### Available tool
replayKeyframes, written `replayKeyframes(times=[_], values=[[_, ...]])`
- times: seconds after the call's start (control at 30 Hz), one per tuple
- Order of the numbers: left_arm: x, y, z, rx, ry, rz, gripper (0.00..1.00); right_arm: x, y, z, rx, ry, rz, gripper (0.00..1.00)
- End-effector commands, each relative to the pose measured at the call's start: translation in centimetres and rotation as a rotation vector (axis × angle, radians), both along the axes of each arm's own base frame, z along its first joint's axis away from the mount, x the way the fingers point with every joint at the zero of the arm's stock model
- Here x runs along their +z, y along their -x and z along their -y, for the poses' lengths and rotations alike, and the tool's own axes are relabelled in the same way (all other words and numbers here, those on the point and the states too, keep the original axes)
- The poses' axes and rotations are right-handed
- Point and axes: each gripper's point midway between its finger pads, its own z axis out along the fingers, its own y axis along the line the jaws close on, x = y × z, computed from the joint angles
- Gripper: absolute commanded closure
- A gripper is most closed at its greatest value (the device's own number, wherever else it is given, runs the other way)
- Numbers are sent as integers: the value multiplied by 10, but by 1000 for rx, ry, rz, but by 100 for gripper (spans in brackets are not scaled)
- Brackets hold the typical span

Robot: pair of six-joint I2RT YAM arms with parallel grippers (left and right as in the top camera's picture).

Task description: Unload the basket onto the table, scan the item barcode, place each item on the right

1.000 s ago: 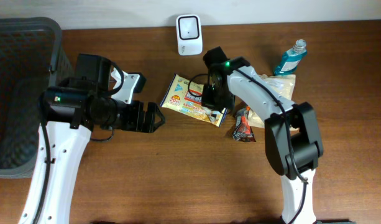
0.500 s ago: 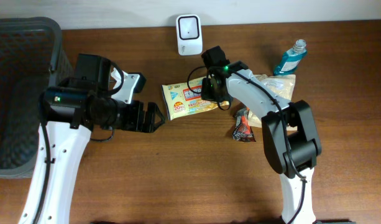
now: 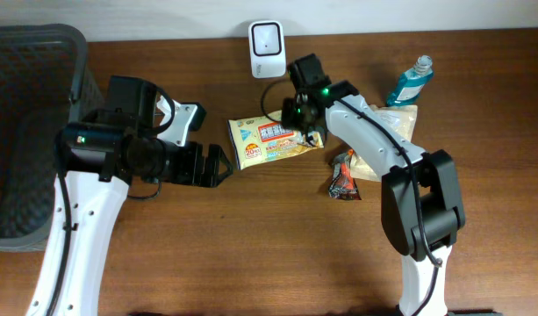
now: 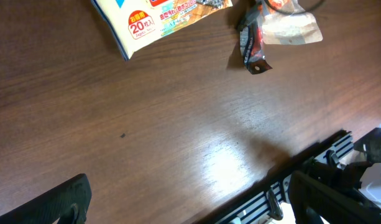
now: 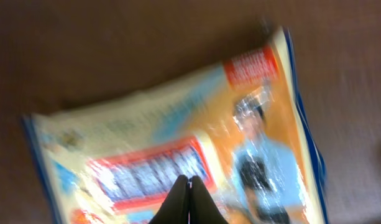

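**Desk:** Front of the counter (image 3: 251,254) first. Anything new?

**Photographer:** No. The left gripper (image 3: 219,167) stands wide and empty just left of the pack (image 3: 267,144), exactly where it was a second ago.

**Desk:** And the pack itself?

**Photographer:** It has swung. A second ago it lay slanting down to the right. Now its right end is drawn back, with the printed face still up. The right gripper (image 5: 190,198) is fully shut but empty, raised above it near that end, and the arm has moved towards the back edge.

**Desk:** Meaning?

**Photographer:** The pack still lies on the table, short of the scanner (image 3: 266,37), which stands just behind it at the wall. I see no barcode on the upper face, so it likely needs turning before any scan registers.

**Desk:** Further off?

**Photographer:** The bottle (image 3: 412,81) and wrapper (image 3: 343,176) on the right are untouched.
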Motion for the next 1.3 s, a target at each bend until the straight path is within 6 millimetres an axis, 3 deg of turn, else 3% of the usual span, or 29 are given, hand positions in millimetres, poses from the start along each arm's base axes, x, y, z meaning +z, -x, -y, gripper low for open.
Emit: replayKeyframes(times=[0.0, 0.2, 0.37, 0.53, 0.63, 0.97, 1.17, 1.27], values=[[5, 0, 1, 4, 15, 8, 1, 9, -18, -7, 10, -26, 75, 96], [5, 0, 1, 4, 15, 8, 1, -24, -24, -10, 11, -15, 51, 96], [5, 0, 1, 3, 15, 8, 1, -56, -16, -6, 11, 14, -18, 96], [5, 0, 1, 4, 15, 8, 1, -62, -3, -1, 7, 35, -76, 96], [5, 0, 1, 4, 15, 8, 1, -54, 1, 0, 3, 32, -84, 96], [5, 0, 1, 3, 15, 8, 1, 2, 4, 0, 7, 0, -31, 96], [5, 0, 1, 4, 15, 8, 1, 27, 20, -43, 139, -239, -78, 96], [5, 0, 1, 4, 15, 8, 1, 23, 21, -47, 142, -221, -76, 96]])
